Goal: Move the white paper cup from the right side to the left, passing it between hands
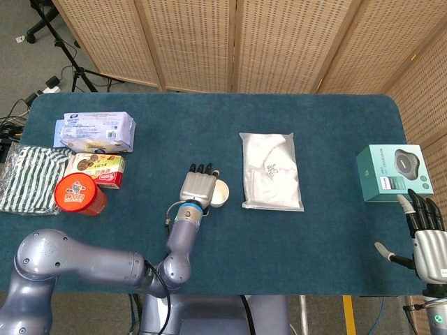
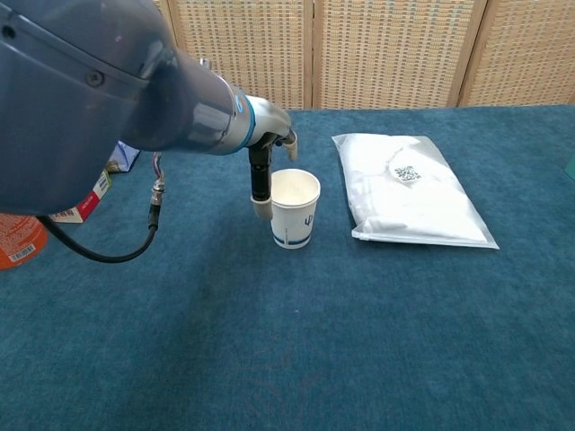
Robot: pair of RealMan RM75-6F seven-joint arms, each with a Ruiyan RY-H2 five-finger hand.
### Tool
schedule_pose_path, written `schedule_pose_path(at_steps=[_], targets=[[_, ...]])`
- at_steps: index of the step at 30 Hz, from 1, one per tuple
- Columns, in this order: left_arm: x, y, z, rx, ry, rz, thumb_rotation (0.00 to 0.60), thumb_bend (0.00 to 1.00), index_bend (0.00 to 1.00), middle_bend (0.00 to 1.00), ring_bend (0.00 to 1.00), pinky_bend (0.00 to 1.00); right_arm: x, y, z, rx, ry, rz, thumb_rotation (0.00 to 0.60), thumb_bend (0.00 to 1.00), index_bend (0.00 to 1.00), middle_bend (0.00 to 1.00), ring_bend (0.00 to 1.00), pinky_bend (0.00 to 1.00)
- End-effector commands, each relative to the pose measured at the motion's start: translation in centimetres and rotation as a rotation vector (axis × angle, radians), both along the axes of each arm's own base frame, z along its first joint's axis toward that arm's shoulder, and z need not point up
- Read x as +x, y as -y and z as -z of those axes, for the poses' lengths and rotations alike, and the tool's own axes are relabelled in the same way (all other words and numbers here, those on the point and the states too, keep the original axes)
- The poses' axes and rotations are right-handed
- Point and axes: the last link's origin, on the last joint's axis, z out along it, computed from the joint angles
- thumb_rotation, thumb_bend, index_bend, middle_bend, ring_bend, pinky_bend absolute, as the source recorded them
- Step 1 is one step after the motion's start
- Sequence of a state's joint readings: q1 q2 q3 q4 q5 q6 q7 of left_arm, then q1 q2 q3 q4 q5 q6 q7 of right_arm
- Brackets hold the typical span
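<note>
At mid-tabletop, the robot's left hand (image 1: 198,188) stands beside the white paper cup (image 2: 294,207), its metal-grey back turned up to the head camera and its dark fingers extended side by side. From the chest camera, one black finger with a pale tip (image 2: 260,209) hangs straight down against the cup's left wall — touching it or just short of it, the pictures cannot settle which — and nothing is gripped. The cup stands upright on the dark teal, felt-like tabletop (image 1: 328,125), a tapered paper cylinder with a rolled rim and a blue mark near its base.

Just right of the cup lies a flat white plastic pouch (image 1: 271,170), glossy and creased, carrying a small square code label. Farther left sit a red-lidded round tub (image 1: 78,195), a small printed carton (image 1: 97,169), a soft pack of tissues in pale blue wrap (image 1: 94,130) and a black-and-white striped cloth in a clear bag (image 1: 28,177).

Well apart at the tabletop's right edge, a teal cardboard box (image 1: 391,172) shows a dark rounded device on its lid. Below it the right hand (image 1: 424,241) waits off the tabletop's corner — fingers straight and apart, thumb out to the side, holding nothing. Woven cane screens (image 1: 279,42) close off the background.
</note>
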State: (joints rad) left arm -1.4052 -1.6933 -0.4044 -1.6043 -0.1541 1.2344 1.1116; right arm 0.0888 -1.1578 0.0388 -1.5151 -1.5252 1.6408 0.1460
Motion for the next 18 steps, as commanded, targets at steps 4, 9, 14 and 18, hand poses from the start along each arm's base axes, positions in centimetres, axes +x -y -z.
schedule_pose_path(at_steps=[4, 9, 14, 18], targets=[[0.2, -0.1, 0.6, 0.002, 0.009, 0.001, 0.6, 0.19, 0.17, 0.0, 0.0, 0.0, -0.1, 0.1, 0.0, 0.007, 0.006, -0.001, 0.6, 0.0, 0.0, 0.0, 0.0, 0.0], [0.5, 0.0, 1.3, 0.0, 0.021, -0.001, 0.6, 0.21, 0.19, 0.0, 0.0, 0.0, -0.1, 0.1, -0.1, 0.012, 0.015, -0.003, 0.6, 0.0, 0.0, 0.0, 0.0, 0.0], [0.5, -0.1, 1.8, 0.012, 0.016, 0.002, 0.6, 0.27, 0.21, 0.0, 0.0, 0.0, -0.4, 0.2, -0.3, 0.015, 0.03, 0.003, 0.6, 0.0, 0.0, 0.0, 0.0, 0.0], [0.3, 0.0, 1.9, 0.014, 0.005, 0.0, 0.6, 0.28, 0.22, 0.0, 0.0, 0.0, -0.3, 0.1, -0.5, 0.011, 0.041, -0.006, 0.6, 0.0, 0.0, 0.0, 0.0, 0.0]])
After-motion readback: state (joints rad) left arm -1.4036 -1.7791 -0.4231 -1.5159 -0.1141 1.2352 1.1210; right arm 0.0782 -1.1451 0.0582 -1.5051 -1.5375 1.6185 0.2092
